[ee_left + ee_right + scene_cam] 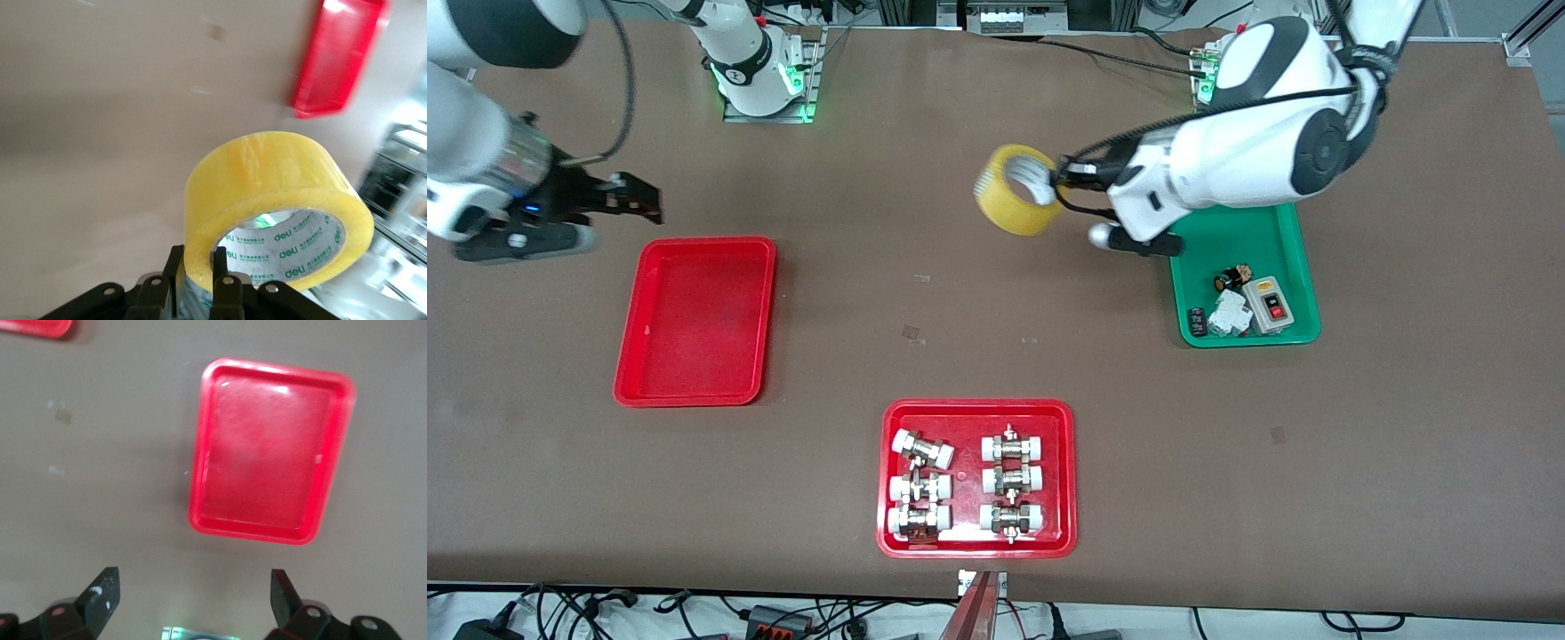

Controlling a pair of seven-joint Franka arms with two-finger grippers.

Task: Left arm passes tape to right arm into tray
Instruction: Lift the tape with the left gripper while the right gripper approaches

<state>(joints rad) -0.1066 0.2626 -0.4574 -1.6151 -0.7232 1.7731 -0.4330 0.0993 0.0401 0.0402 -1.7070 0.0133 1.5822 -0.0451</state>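
The tape point(1016, 189), a wide yellowish roll with a white printed core, hangs in the air over the bare table, between the middle and the green tray. My left gripper point(1060, 182) is shut on its wall, one finger inside the core and one outside. In the left wrist view the tape point(267, 173) fills the space above the left gripper point(203, 257). The empty red tray point(694, 320) lies toward the right arm's end. My right gripper point(645, 200) hovers open over the table beside that tray. The right wrist view shows the tray point(267, 453) past the open right gripper point(193, 583).
A second red tray point(976, 405) holding several metal pipe fittings sits near the front camera's edge, mid-table. The green tray point(1307, 267) with small electrical parts lies under the left arm. The plain red tray point(337, 57) also shows in the left wrist view.
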